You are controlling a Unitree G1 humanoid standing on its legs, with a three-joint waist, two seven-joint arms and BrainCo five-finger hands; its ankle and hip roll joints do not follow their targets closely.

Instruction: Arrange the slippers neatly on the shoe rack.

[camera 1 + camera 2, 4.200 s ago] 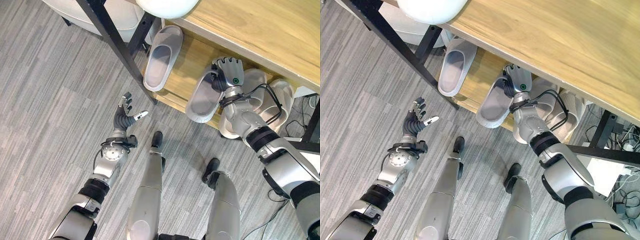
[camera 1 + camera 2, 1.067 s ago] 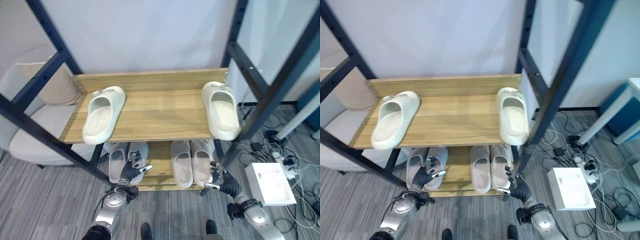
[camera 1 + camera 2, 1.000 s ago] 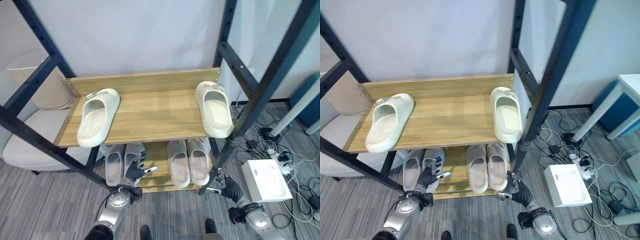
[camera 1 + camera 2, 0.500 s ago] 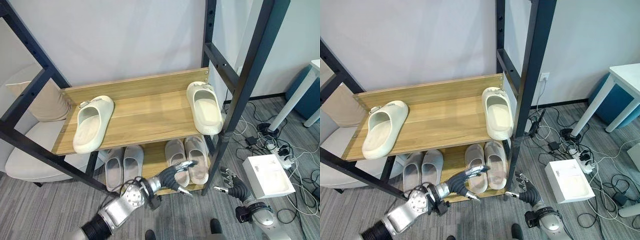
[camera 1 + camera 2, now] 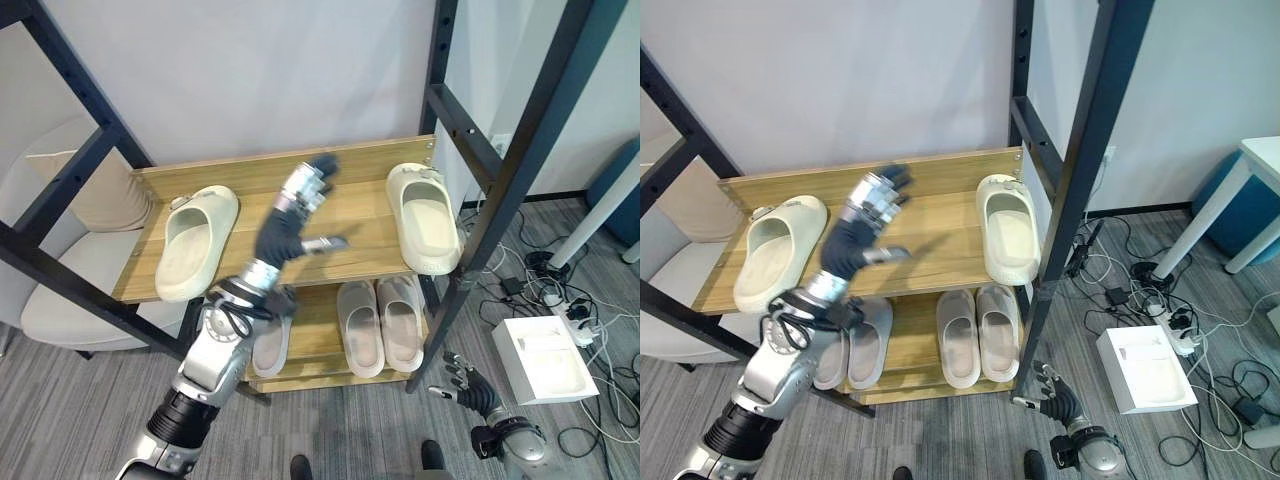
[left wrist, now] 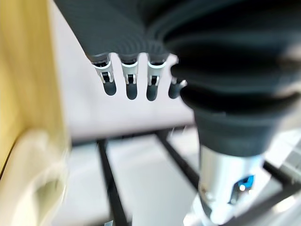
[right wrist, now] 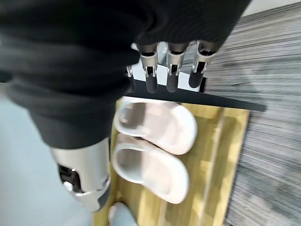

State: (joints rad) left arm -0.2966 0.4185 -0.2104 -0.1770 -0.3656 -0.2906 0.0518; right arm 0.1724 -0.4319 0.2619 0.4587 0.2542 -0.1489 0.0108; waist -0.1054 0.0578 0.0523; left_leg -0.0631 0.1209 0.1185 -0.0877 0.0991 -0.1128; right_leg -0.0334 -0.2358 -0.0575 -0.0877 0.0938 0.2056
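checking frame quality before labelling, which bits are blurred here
Left eye view: the raised left hand is smeared by motion, while the cream slippers on the wooden top shelf stay crisp. Left wrist view: the cream slipper is soft. Right wrist view: the pale grey slipper pair is mildly blurred.

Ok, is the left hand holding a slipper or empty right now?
Empty and open. The left hand is raised above the upper shelf, fingers straight, between the two cream slippers, touching neither.

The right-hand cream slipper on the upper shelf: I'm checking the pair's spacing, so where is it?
In the left eye view the slipper lies at the upper shelf's right end, beside the black post, far from its mate at the left end.
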